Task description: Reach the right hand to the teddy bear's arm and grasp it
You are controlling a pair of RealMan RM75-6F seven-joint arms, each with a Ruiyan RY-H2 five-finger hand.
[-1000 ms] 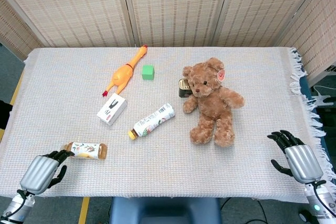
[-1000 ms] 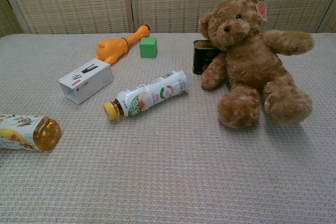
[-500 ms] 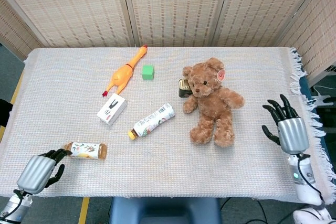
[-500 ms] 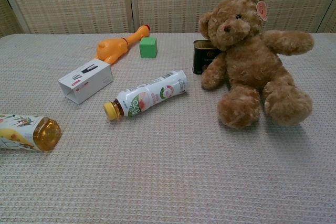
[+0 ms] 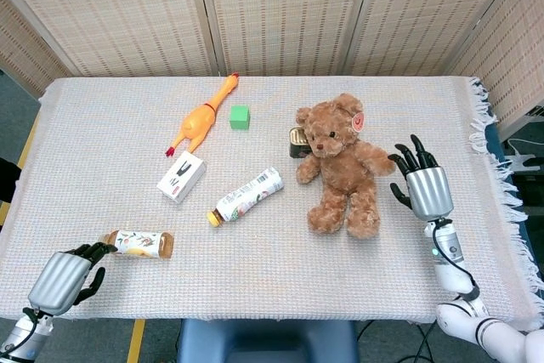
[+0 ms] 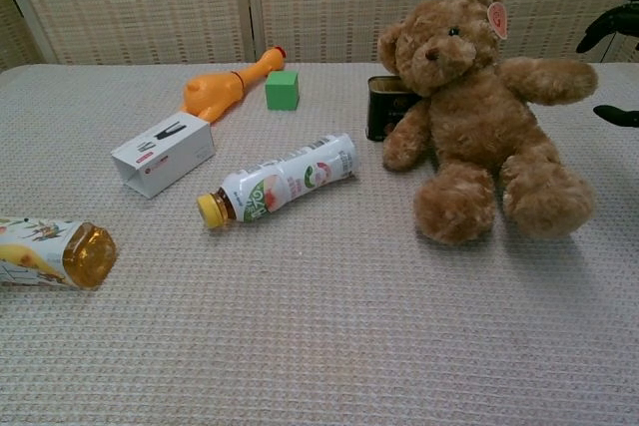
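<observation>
Partly legible text and labels

The right hand (image 5: 421, 184) hovers just right of the teddy bear (image 5: 342, 163).
</observation>
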